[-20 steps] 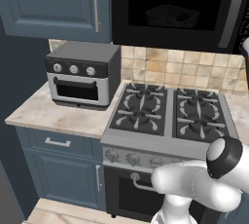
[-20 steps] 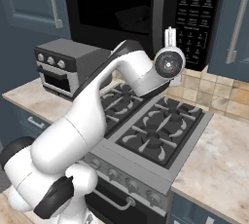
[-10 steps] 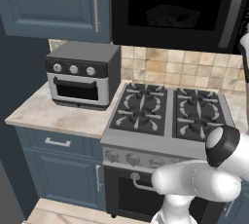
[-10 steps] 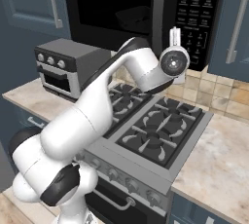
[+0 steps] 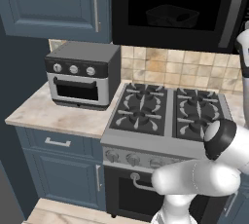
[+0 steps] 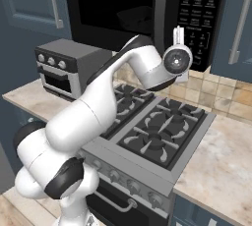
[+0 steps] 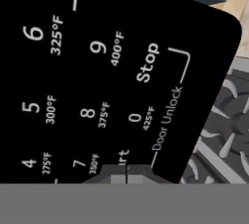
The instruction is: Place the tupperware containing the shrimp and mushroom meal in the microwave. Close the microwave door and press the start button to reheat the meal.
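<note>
Black keypad (image 7: 112, 86) of the microwave (image 6: 147, 14) fills our sight; with the gripper (image 7: 126, 173) pinched closed and empty at the half-hidden start key, we should push straight in.

Pale marbled stone desk (image 5: 46, 116) running along the tiled wall, over dark blue drawer fronts with silver pulls. Boxy grey countertop oven (image 5: 82, 74) with three round knobs and a bar-handled glass door standing on it, back against the wall. Directly to the right of that oven, set flush into the desk: grey steel gas stove (image 5: 168, 116) with black cast grates. Beyond the stove, on the side away from the oven, more bare marbled desk (image 6: 224, 163). Above and to the right of the oven, dark microwave cavity (image 5: 170, 4) as a shelf, with a shallow see-through greyish tub (image 5: 171, 16) resting on its floor.
</note>
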Controlling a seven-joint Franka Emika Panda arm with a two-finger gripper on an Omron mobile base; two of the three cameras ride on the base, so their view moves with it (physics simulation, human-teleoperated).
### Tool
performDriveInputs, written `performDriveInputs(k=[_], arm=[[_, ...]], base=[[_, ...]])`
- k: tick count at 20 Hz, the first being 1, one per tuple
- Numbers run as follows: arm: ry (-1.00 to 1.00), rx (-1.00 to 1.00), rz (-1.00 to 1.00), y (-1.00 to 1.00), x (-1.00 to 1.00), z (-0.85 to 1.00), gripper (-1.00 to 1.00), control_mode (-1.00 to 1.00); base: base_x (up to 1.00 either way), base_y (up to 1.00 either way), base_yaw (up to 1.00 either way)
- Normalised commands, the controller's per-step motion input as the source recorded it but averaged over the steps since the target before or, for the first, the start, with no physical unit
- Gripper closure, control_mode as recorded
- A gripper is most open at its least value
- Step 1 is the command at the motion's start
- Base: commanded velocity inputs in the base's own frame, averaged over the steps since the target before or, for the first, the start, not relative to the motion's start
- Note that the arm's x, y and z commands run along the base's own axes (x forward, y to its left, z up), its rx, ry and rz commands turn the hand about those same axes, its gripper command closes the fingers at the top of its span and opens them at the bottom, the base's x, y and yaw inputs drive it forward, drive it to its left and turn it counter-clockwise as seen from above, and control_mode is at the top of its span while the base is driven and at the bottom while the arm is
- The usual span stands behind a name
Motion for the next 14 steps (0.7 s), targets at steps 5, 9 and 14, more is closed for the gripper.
performDriveInputs(k=[5, 9, 14], arm=[[-0.05, 0.0, -0.02, -0.16, 0.21, -0.13, 1.0, -1.0], [-0.06, 0.0, -0.04, -0.22, 0.28, -0.21, 1.0, -1.0], [-0.01, 0.0, -0.11, -0.53, 0.48, -0.29, 1.0, -1.0]], base=[[0.0, 0.0, 0.0], [0.0, 0.0, 0.0], [0.0, 0.0, 0.0]])
